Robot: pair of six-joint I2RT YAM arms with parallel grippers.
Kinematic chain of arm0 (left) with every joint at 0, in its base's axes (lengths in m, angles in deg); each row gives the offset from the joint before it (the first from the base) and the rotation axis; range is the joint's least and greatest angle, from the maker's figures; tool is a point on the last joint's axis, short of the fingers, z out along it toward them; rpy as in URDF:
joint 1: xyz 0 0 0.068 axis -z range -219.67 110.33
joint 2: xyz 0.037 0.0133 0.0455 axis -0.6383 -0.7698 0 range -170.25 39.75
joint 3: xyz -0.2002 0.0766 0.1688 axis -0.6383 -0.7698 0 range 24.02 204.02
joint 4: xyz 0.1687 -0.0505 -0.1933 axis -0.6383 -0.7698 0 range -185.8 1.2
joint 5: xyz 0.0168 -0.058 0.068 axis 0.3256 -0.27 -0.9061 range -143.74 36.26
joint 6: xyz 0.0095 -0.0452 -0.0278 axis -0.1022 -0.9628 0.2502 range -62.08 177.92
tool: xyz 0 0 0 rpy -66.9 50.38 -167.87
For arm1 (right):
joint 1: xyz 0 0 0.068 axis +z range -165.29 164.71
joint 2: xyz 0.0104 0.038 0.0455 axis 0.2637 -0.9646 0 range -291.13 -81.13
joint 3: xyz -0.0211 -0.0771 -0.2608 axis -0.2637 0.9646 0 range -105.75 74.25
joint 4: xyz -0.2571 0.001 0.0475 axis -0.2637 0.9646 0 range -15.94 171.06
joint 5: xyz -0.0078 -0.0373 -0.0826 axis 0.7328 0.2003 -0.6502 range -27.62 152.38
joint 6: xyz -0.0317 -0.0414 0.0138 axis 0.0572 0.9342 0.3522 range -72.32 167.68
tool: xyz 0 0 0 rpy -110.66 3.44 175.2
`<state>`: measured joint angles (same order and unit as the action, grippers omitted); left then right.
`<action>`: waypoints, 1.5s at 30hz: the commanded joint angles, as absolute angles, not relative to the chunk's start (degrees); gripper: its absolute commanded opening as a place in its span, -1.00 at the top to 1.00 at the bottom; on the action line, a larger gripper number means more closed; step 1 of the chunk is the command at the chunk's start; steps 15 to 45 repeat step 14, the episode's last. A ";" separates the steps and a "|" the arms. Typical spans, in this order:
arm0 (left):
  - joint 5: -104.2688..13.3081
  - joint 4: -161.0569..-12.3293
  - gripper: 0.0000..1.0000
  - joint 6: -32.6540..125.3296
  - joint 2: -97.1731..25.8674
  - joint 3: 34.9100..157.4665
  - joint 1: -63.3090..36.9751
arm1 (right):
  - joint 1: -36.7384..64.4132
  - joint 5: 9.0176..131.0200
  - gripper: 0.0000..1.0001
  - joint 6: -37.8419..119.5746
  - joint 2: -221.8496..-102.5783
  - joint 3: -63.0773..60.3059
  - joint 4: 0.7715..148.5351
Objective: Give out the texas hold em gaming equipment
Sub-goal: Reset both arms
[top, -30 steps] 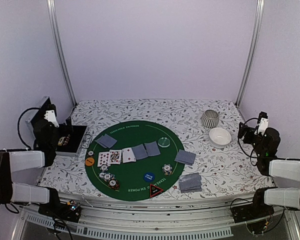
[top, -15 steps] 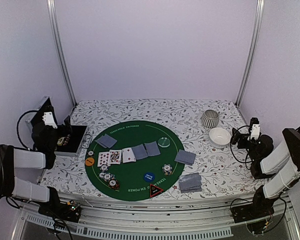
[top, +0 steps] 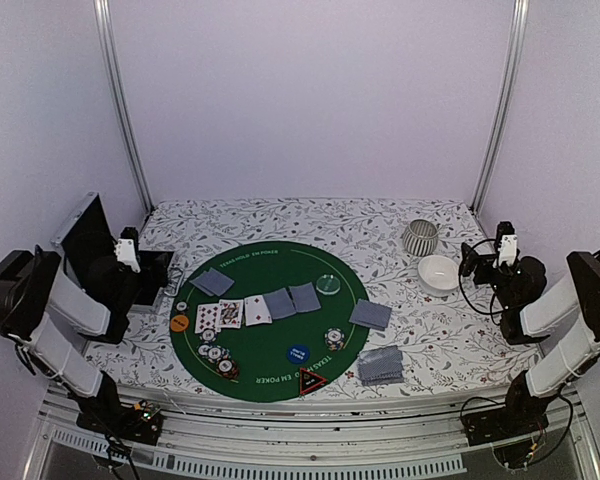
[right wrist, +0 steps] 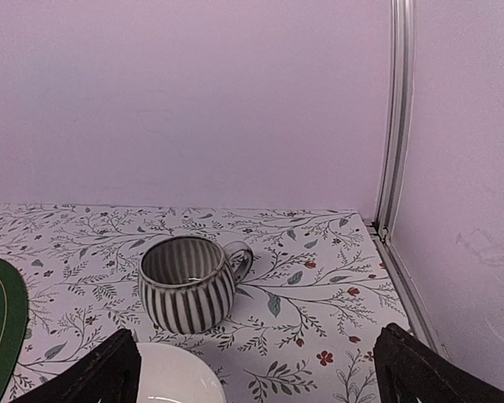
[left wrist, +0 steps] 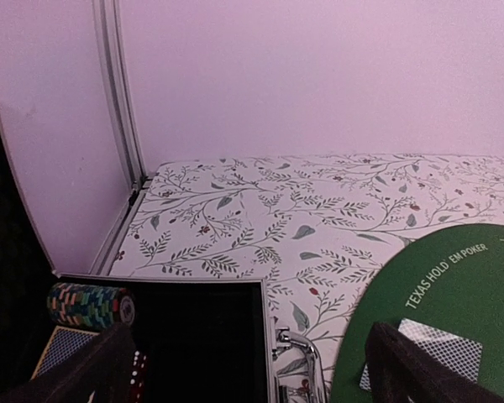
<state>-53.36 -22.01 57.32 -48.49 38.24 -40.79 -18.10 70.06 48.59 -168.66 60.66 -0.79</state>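
Showing a poker set spread over one round mat, both grippers held wide

One green mat (top: 270,262) is lying at the middle of the flowered table (top: 280,215). Three face-up cards (top: 230,313) are lying in a row on its left half, edges touching or overlapping. Face-down cards (top: 304,297) are lying around them: two overlapping toward the left rear, two side by side at the centre, and one straddling the mat's right edge. One pile of cards (top: 380,364) is lying on the cloth just off the right front edge.

One clear disc (top: 327,284) is sitting right of centre. One orange button (top: 179,323) is sitting at the left edge, one blue button (top: 297,353) toward the front, and one triangle marker (top: 312,381) at the front edge. One chip stack (top: 334,339) is standing just right of the blue button. Loose chips (top: 216,355) are clustering at the left front, too small to count.

One white bowl (top: 440,272) and one striped cup (right wrist: 185,294) are standing off the mat at the right rear, the cup behind the bowl. One black case (top: 148,278) is lying open left of the mat, holding one roll of chips (left wrist: 88,304).

The left gripper (left wrist: 250,336) is hanging over the case, fingers spread wide apart, gripping nothing. The right gripper (right wrist: 254,336) is facing the cup, fingers likewise wide apart, gripping nothing.
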 commanded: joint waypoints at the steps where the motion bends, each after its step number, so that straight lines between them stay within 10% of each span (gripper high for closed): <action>1: -59.71 -13.98 -0.96 59.61 -49.56 38.29 -39.02 | -18.37 70.72 -0.98 49.00 -169.37 60.01 0.65; 45: -59.91 -14.96 -0.96 59.22 -49.03 38.36 -38.96 | -18.39 70.90 -0.98 49.18 -169.34 60.01 0.65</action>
